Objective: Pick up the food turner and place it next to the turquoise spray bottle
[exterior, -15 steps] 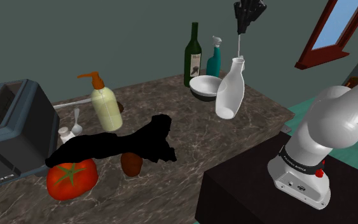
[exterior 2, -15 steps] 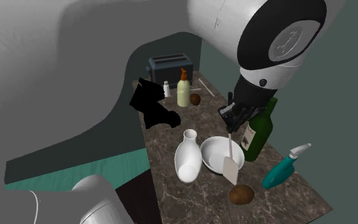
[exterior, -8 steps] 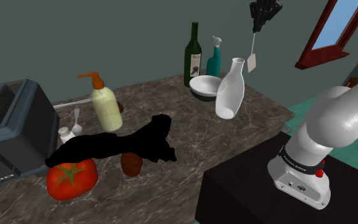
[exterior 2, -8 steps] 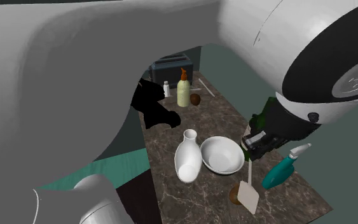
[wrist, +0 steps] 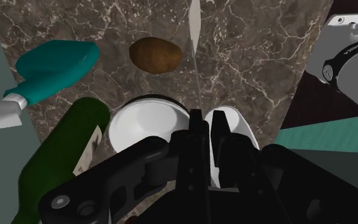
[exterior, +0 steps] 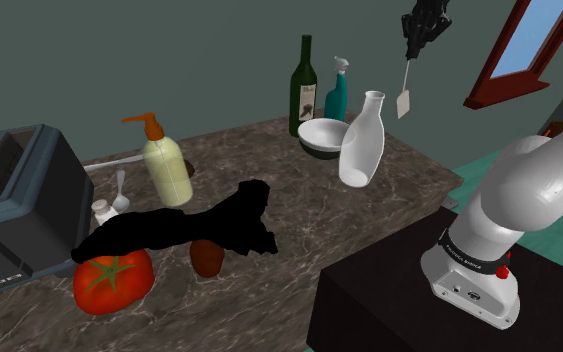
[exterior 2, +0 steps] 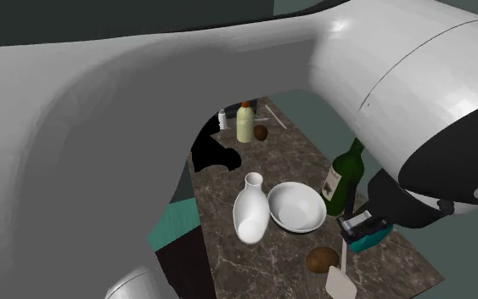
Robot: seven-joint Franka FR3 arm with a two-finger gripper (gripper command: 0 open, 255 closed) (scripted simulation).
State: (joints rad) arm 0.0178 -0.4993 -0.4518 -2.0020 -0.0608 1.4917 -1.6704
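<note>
Pincer: the black pincer (exterior: 409,48) is high in the air above the far end of the counter (exterior: 299,205). Its two fingers are squeezed almost together, and the thin handle of the food turner is pinched between them.
Food turner: the food turner (exterior: 403,100) hangs straight down from the pincer with its flat end lowest. It is in the air and touches nothing.
Why so high: the green bottle (exterior: 306,90), the white bowl (exterior: 322,135) and the white jug (exterior: 361,140) stand close together on that part of the counter. I think the turner is carried up high so that it does not knock them.
Why held by the top: I think gripping the very end of the handle lets the flat end reach the counter first.
Spray bottle: the turquoise spray bottle (wrist: 53,69) is near the green bottle, at the far end of the counter.
Under the turner: the wrist view looks down on bare counter, with a brown lump (wrist: 156,55) between the turner and the spray bottle.
Step now: the turner is picked up but not yet put down — this looks like the carrying part.
Next: I think the pincer has to go down slowly onto the bare patch near the spray bottle and then open.
Watch out: the handle is very thin, so the turner may swing or turn in the grip. The brown lump is close to the spot too — the flat end could bump it.
</note>
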